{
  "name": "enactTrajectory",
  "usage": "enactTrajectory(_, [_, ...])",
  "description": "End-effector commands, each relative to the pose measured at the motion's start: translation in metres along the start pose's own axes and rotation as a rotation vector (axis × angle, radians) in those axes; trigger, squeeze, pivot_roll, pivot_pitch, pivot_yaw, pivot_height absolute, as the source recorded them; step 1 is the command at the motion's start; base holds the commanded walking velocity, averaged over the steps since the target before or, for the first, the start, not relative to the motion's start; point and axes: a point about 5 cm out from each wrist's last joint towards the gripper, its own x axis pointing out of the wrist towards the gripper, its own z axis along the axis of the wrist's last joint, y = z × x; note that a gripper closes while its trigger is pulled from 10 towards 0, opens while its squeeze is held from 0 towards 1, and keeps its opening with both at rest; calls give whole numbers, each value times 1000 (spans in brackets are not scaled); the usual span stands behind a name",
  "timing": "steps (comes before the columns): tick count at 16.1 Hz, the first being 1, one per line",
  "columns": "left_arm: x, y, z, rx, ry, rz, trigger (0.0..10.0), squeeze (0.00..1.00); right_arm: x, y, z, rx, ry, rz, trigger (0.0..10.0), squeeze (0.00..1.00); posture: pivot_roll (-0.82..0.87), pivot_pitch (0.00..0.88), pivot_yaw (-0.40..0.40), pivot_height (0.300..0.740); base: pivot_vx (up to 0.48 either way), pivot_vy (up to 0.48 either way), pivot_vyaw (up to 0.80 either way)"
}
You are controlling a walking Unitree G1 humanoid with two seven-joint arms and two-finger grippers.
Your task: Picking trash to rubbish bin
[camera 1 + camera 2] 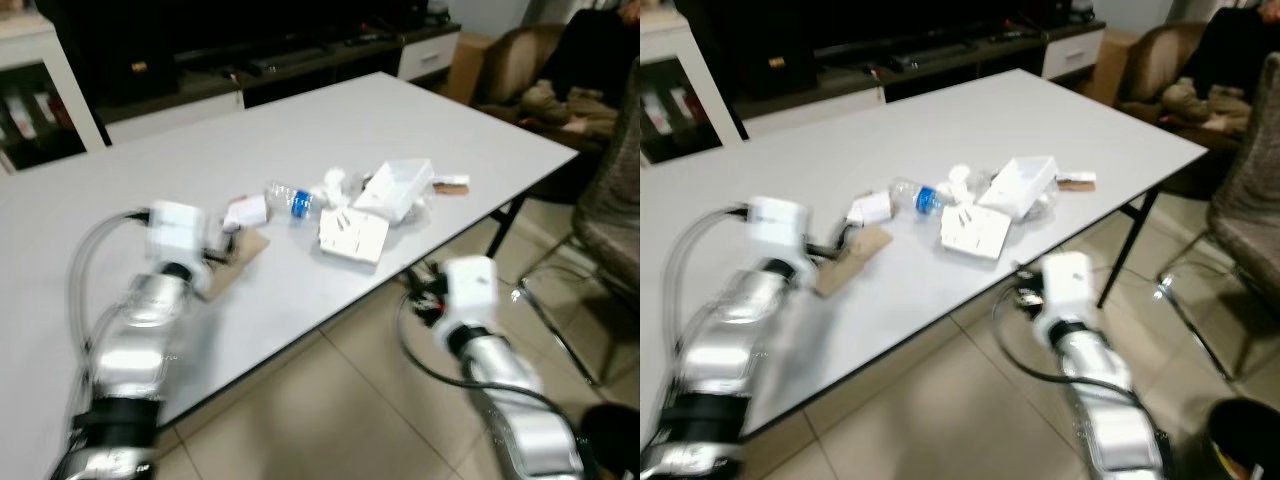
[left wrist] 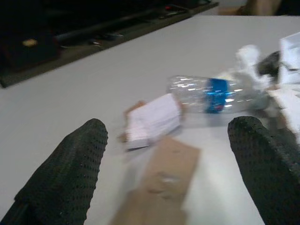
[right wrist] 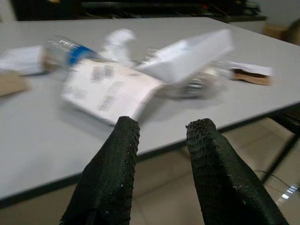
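White bench [image 1: 300,130] runs to a dark front edge, tiled floor [image 1: 330,400] open below it. Trash sits near that edge: a flat white box [image 1: 352,236], a clear bottle [image 1: 290,200], brown cardboard [image 2: 159,187]. Left end effector [image 2: 168,154] hovers over the cardboard, spread wide, empty. Right end effector [image 3: 161,140], off the edge, is parted, empty. Black bin [image 1: 1245,440] stands on the floor.

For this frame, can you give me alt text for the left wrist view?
Two open black fingers frame a white table where a brown cardboard piece lies nearest, a small white box behind it and a clear plastic bottle with a blue label lying on its side.
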Motion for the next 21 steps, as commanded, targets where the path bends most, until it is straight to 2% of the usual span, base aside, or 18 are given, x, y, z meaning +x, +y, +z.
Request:
enactTrajectory(1, [0,11,-6,-14,21,22,10000,1000,-3,6,3,11,-9,11,10000,0,-82,1,0,740,345,0,0])
enactTrajectory(2, [4,11,-8,-40,28,14,10000,1000,-4,6,3,11,-5,12,10000,0,-86,3,1,740,0,0,0])
enactTrajectory(4, [13,10,-7,-41,-2,-45,10000,1000,-9,7,2,9,4,25,10000,0,-88,7,6,740,0,0,0])
enactTrajectory(6, [23,16,-7,-2,23,-85,10000,1000,-14,9,1,15,5,32,10000,0,-91,17,26,740,0,0,0])
enactTrajectory(8, [31,15,-8,-4,53,-135,10000,1000,-16,5,3,22,5,24,10000,0,-84,28,41,740,0,0,0])
enactTrajectory(9, [33,15,-8,21,59,-156,10000,1000,-17,4,5,25,1,22,10000,0,-84,44,44,740,0,0,0])
enactTrajectory(11, [37,22,-13,81,94,-129,10000,1000,-21,7,8,28,-3,42,10000,0,-78,77,48,740,0,0,0])
enactTrajectory(15, [35,38,-30,94,197,-63,10000,1000,-32,12,7,42,13,57,10000,0,-82,126,49,740,0,0,0])
enactTrajectory(16, [34,38,-34,77,218,-66,10000,220,-33,13,7,48,20,57,10000,0,-80,131,47,740,0,0,0])
enactTrajectory(17, [32,37,-39,31,242,-80,10000,0,-35,14,5,46,34,61,10000,0,-81,131,45,740,0,0,0])
enactTrajectory(19, [30,37,-46,55,281,-92,10000,0,-35,16,4,43,41,66,10000,0,-79,136,42,740,0,0,0])
enactTrajectory(21, [25,38,-55,21,345,-117,10000,0,-33,18,5,45,46,70,10000,0,-74,129,39,740,0,0,0])
